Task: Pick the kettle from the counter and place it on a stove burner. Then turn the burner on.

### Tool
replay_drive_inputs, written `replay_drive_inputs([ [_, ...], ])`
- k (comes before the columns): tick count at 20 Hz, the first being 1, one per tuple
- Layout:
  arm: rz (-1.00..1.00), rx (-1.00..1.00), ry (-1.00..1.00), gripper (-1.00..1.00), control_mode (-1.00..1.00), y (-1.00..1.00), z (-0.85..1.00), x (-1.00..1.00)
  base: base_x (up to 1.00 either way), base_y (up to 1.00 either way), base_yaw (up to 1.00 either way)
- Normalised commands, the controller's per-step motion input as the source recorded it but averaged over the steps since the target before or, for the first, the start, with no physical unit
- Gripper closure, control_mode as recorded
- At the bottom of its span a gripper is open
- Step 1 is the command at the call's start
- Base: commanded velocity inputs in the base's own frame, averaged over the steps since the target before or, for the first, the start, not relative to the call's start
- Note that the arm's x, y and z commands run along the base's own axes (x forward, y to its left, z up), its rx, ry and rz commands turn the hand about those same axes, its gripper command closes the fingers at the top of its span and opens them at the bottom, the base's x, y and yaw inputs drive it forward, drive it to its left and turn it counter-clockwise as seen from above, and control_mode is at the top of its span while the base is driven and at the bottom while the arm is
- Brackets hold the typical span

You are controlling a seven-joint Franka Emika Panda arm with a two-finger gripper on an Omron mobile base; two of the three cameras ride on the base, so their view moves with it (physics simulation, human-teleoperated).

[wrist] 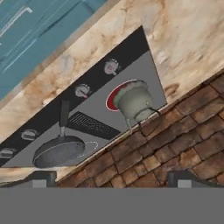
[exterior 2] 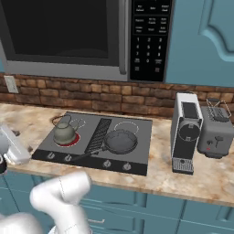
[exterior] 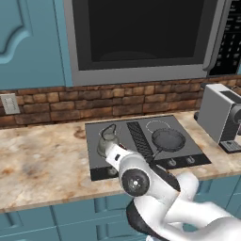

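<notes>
The grey-green kettle (exterior: 107,139) (exterior 2: 64,132) (wrist: 133,101) stands upright on the front-left stove burner (exterior 2: 73,141) (wrist: 112,97) of the dark cooktop. That burner glows red around the kettle's base. My gripper (wrist: 113,178) hovers above the cooktop's front-left corner, apart from the kettle. It is open, fingertips far apart with nothing between them. The white hand (exterior 2: 11,148) shows at the left edge of the right base view. The beige marbled counter (exterior: 42,164) runs around the cooktop.
A dark frying pan (exterior: 168,140) (exterior 2: 121,141) (wrist: 59,151) sits on the right burner, handle toward the knobs (exterior 2: 67,158) (wrist: 82,90) along the front strip. A coffee machine (exterior 2: 185,132) and toaster (exterior 2: 215,130) stand to the right. Brick wall and a microwave rise behind.
</notes>
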Motion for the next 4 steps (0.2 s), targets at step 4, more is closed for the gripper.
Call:
replay_drive_inputs([
  [4,0.00,0.39,-0.25,-1.00,-1.00,-1.00,0.13,-1.00,0.00,0.00,0.00],
])
